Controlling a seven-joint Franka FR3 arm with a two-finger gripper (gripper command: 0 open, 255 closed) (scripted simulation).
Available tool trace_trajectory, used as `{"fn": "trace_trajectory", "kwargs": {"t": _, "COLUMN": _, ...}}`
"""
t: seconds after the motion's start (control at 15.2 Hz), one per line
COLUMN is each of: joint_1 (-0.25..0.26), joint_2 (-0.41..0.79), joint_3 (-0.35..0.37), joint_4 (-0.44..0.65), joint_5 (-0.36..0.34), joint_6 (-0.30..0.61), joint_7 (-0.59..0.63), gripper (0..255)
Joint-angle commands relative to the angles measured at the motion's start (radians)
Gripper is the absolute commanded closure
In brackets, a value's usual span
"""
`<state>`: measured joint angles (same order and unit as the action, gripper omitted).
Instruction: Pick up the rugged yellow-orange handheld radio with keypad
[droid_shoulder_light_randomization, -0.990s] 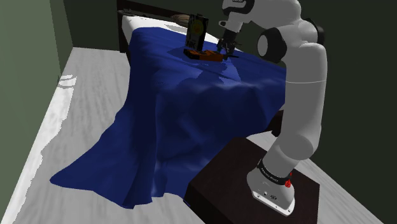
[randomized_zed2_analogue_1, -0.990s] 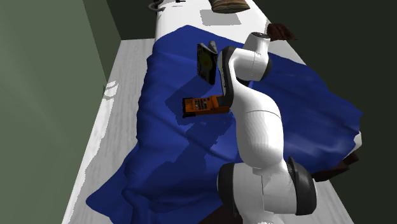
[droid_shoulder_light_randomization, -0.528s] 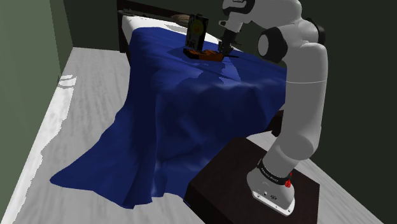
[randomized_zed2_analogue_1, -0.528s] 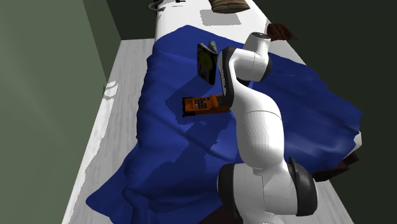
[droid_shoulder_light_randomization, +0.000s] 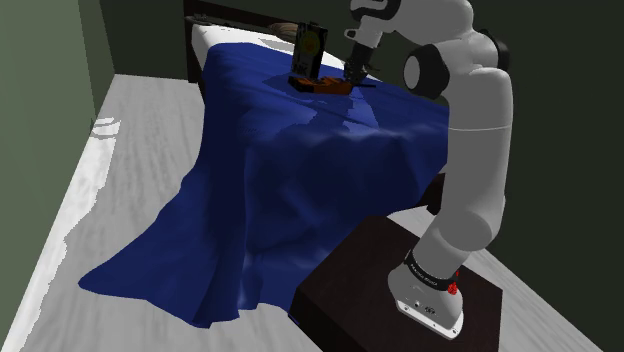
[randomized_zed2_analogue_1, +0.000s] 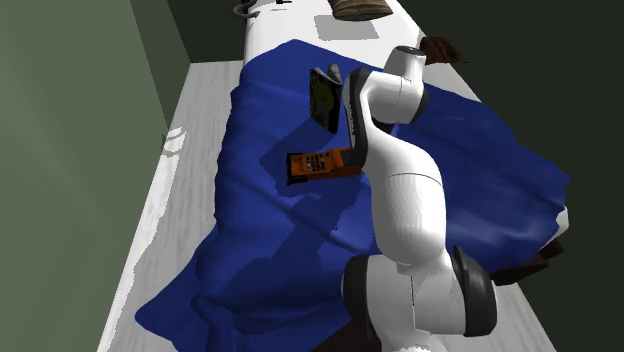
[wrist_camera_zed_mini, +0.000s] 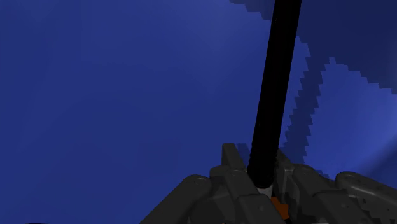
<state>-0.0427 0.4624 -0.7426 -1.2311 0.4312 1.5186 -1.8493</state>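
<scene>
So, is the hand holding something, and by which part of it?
The black hand appears shut on the orange handheld radio, at the end where its thin black antenna comes out.

Bed (droid_shoulder_light_randomization: 216, 38), blue blanket (droid_shoulder_light_randomization: 290, 170) draped to floor (droid_shoulder_light_randomization: 130, 140). On blanket: orange radio (randomized_zed2_analogue_1: 318, 164), upright black device (randomized_zed2_analogue_1: 323, 97) near it.

Orange radio (randomized_zed2_analogue_1: 322, 164) (long black antenna (wrist_camera_zed_mini: 273, 95)) lies flat on the blue blanket (randomized_zed2_analogue_1: 300, 250).
</scene>
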Motion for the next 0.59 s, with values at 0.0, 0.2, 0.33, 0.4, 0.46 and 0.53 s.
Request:
{"fn": "trace_trajectory", "kwargs": {"t": 0.0, "joint_1": -0.008, "joint_2": 0.002, "joint_3": 0.001, "joint_4": 0.033, "joint_5": 0.002, "joint_6": -0.030, "joint_7": 0.007, "gripper": 255}}
{"fn": "trace_trajectory", "kwargs": {"t": 0.2, "joint_1": -0.030, "joint_2": 0.017, "joint_3": 0.004, "joint_4": 0.099, "joint_5": 0.012, "joint_6": -0.079, "joint_7": 0.014, "gripper": 255}}
{"fn": "trace_trajectory", "kwargs": {"t": 0.33, "joint_1": -0.048, "joint_2": 0.030, "joint_3": 0.007, "joint_4": 0.148, "joint_5": 0.020, "joint_6": -0.115, "joint_7": 0.019, "gripper": 255}}
{"fn": "trace_trajectory", "kwargs": {"t": 0.4, "joint_1": -0.059, "joint_2": 0.037, "joint_3": 0.009, "joint_4": 0.175, "joint_5": 0.025, "joint_6": -0.133, "joint_7": 0.022, "gripper": 255}}
{"fn": "trace_trajectory", "kwargs": {"t": 0.46, "joint_1": -0.069, "joint_2": 0.045, "joint_3": 0.011, "joint_4": 0.203, "joint_5": 0.031, "joint_6": -0.152, "joint_7": 0.025, "gripper": 255}}
{"fn": "trace_trajectory", "kwargs": {"t": 0.53, "joint_1": -0.081, "joint_2": 0.054, "joint_3": 0.013, "joint_4": 0.232, "joint_5": 0.037, "joint_6": -0.172, "joint_7": 0.028, "gripper": 255}}
